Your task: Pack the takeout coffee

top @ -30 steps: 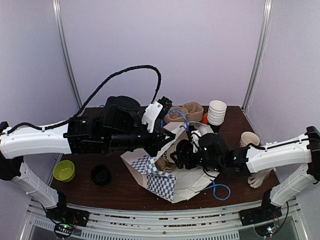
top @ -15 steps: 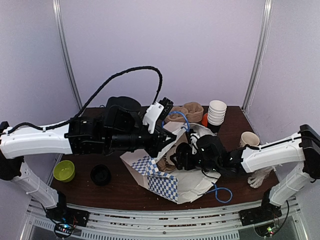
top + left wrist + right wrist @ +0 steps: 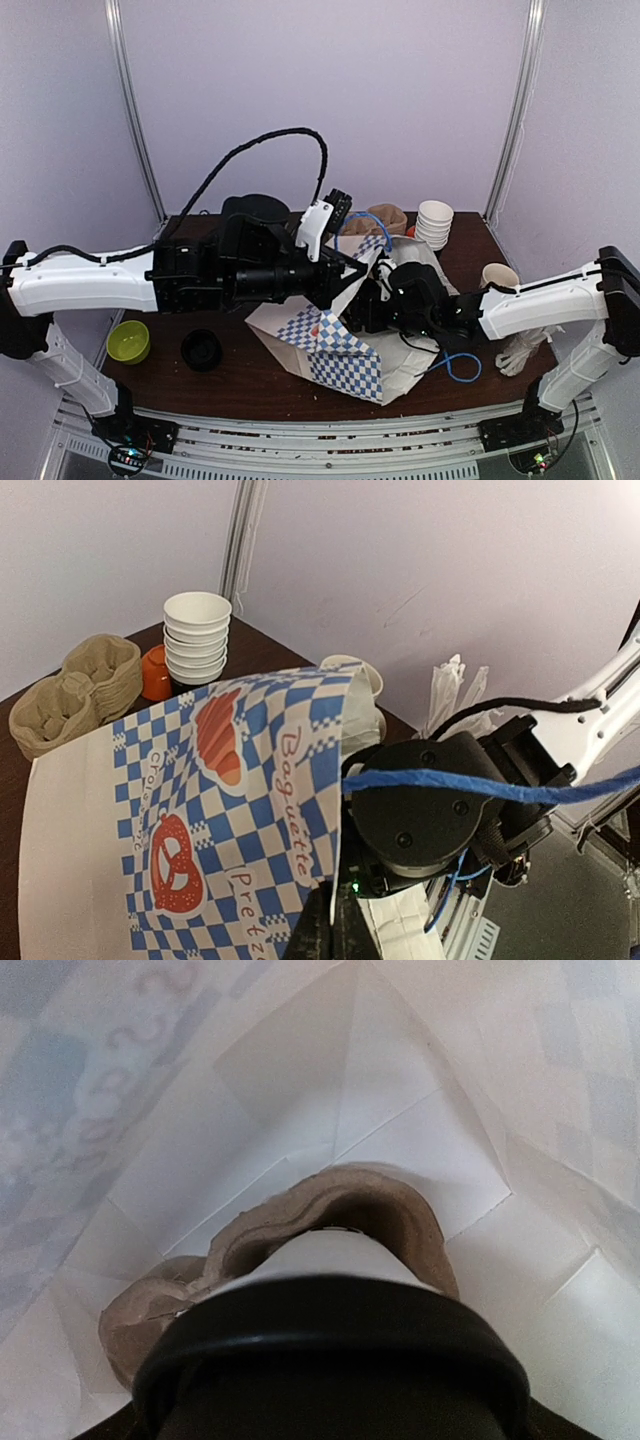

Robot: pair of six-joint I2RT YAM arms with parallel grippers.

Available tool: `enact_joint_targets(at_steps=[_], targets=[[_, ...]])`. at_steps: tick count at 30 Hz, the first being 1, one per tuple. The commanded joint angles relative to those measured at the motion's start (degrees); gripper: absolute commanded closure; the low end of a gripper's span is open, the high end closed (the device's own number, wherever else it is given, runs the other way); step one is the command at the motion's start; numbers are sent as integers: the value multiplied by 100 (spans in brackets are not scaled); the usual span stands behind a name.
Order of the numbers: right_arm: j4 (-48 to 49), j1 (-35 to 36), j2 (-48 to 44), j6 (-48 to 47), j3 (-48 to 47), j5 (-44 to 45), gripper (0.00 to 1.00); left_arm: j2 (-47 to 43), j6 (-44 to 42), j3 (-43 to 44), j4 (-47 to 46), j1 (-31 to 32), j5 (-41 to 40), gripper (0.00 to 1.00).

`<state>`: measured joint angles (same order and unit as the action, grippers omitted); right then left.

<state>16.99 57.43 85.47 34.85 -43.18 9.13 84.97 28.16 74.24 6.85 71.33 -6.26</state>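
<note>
While in bag, coffee within right pincer

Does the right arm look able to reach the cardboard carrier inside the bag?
Probably yes: the left gripper holds the bag edge up, mouth open, and the carrier sits just beyond the coffee cup that the right arm carries.

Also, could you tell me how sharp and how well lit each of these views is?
Right wrist view: the black lid is so close to the lens that it is soft and blurred, and the bag looks pale and washed out inside. Left wrist view: the bag's checked print and the blue cord are sharp. Top view: evenly lit, with no glare on the table.
</note>
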Motion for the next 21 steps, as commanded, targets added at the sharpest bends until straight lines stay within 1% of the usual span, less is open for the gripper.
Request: enact_joint_targets(at_steps=[1, 7, 11, 15, 17, 21], targets=[[-912, -27, -248, -241, -343, 144, 23, -52, 423, -98, -1262, -67, 162, 100], [-2062, -27, -529, -550, -701, 68, 22, -209, 1099, -498, -2123, -226, 464, 100], [-2861, -27, -477, -751, -1056, -139, 21, -372, 1625, -1009, -2881, -382, 689, 100], [-3681, -29, -226, -1017, -1457, -350, 21, -587, 2113, -1554, -3605, -556, 826, 100], [-4073, -25, -60, -1127, -1709, -422, 21, -701, 2300, -1795, -3819, -632, 854, 100], [-4456, -22, 223, -1318, -2210, -710, 21, -1024, 2638, -2275, -4149, -774, 831, 100]])
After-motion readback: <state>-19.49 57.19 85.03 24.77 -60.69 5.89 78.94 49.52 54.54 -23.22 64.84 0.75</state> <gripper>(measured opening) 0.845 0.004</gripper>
